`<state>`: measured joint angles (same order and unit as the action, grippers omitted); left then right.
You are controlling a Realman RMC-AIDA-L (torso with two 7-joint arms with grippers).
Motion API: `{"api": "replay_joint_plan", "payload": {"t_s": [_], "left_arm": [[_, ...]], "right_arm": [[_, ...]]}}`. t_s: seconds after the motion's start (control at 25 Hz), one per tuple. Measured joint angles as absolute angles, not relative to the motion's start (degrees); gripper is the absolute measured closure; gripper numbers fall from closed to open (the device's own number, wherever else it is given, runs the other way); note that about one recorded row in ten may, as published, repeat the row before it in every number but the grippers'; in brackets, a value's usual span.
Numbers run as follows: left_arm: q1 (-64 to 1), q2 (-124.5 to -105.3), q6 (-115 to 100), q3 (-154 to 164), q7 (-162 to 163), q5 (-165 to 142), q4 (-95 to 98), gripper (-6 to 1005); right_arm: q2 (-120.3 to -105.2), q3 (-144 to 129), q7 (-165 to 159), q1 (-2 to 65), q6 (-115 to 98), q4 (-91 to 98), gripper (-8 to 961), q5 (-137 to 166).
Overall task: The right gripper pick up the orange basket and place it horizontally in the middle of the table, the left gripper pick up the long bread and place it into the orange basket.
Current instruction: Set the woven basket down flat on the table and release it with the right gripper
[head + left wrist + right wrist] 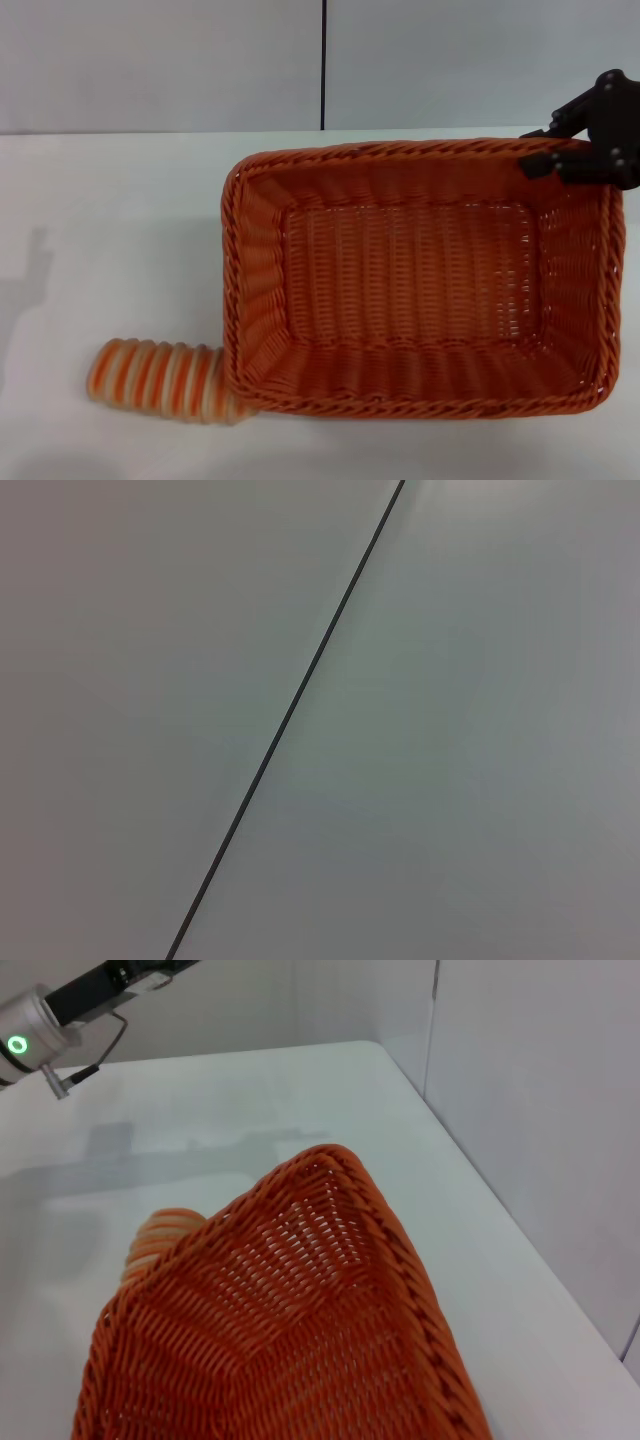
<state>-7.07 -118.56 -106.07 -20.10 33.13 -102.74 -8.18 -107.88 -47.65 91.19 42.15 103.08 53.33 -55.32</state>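
The orange basket [256,262] takes up the middle and right of the white table [110,230], its long side running left to right. My right gripper [545,147] is at the basket's far right corner, with one finger on each side of the braided rim. In the right wrist view the basket [300,1300] fills the foreground. The long bread [155,378], cream with orange stripes, lies at the basket's front left corner; its right end is hidden behind that corner. It also peeks out in the right wrist view [160,1230]. My left gripper is out of view.
A grey wall with a dark vertical seam [323,60] stands behind the table. Part of the left arm [60,1015], silver with a green light, hangs above the table's left side. Bare tabletop lies left of the basket.
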Motion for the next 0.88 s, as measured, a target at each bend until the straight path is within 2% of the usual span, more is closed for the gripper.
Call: {"api": "replay_joint_plan", "payload": {"t_s": [0.16, 0.52, 0.8, 0.88], "left_arm": [[-7.0, -118.56, -106.1, -20.0, 33.1, -102.7, -8.2, 366], [-7.7, -118.48, -105.9, -18.7, 33.1, -102.7, -8.2, 367], [-7.8, -118.47, -105.7, -18.7, 33.1, -102.7, -8.1, 360], [-7.9, -118.47, -105.7, -18.7, 33.1, -102.7, -8.0, 357]], "right_arm": [[-108.60, -47.7, 90.6, 42.5, 101.9, 52.7, 783, -55.3], [-108.67, -47.2, 88.2, 43.7, 99.6, 50.8, 784, -55.1], [-108.78, -41.8, 89.6, 43.0, 98.2, 51.2, 573, -55.6], [-109.28, -38.3, 91.2, 42.4, 98.1, 51.4, 522, -56.1]]}}
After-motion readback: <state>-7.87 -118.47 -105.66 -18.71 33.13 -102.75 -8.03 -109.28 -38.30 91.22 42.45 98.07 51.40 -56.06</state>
